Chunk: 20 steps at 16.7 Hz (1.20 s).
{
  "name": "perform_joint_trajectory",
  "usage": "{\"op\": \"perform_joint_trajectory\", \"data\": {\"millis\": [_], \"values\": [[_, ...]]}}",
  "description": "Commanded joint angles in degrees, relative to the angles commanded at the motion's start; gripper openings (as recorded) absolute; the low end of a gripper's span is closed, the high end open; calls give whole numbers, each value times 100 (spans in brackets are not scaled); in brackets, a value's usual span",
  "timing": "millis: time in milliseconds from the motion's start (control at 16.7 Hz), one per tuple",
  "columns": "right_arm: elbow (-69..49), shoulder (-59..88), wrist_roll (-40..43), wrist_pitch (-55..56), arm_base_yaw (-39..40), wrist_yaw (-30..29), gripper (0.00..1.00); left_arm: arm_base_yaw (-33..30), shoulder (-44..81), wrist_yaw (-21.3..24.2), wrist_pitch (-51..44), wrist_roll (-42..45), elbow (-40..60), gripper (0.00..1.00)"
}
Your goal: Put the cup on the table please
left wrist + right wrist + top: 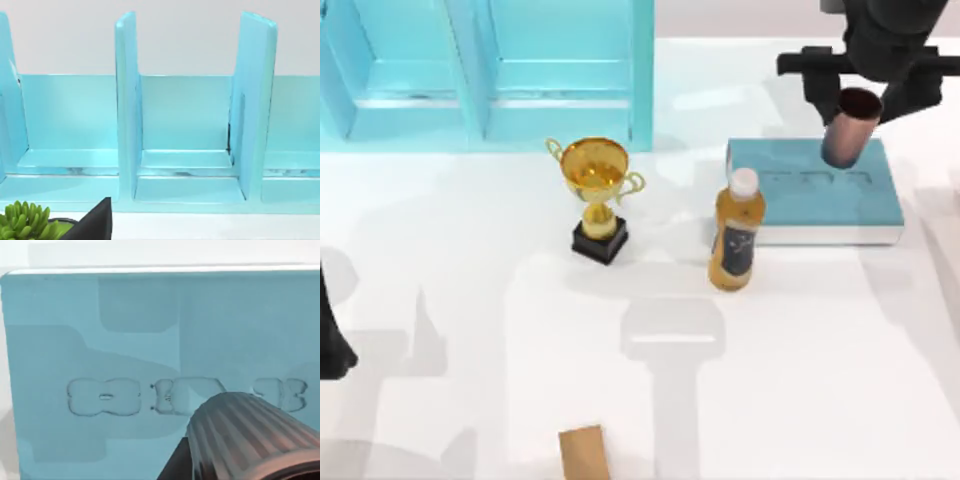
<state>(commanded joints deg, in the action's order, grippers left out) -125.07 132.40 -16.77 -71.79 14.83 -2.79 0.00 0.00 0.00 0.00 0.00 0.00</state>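
Right gripper (850,100): jaws grasping cup (848,128) above teal block (790,200) | amber bottle (736,232), trophy (596,195) nearby on desk (800,360) | block's embossing unreadable | left gripper: jaws' state undeterminable

This is looking like a rendered test bench for robot handling, not a lived-in room. A glossy white worktop (800,380) is filling the top view, with no walls, windows or furniture of a home showing around it. A light blue cabinet (490,70) with open compartments is standing at the upper left of the frame, flat-coloured and bare. Unrelated props are sitting scattered: a gold trophy (597,195) at centre, an amber bottle (736,235) beside it, a teal block (820,195) at upper right, and a small potted succulent (27,225) showing in the left wrist view.
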Motion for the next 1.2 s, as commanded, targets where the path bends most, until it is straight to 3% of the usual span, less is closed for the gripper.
{"op": "perform_joint_trajectory", "data": {"millis": [540,1200], "values": [[-72,-192,-42,-159,76,-40,0,0,0,0,0,0,0,100],[3506,-2734,-651,900,813,-554,0,0,0,0,0,0,0,100]]}}
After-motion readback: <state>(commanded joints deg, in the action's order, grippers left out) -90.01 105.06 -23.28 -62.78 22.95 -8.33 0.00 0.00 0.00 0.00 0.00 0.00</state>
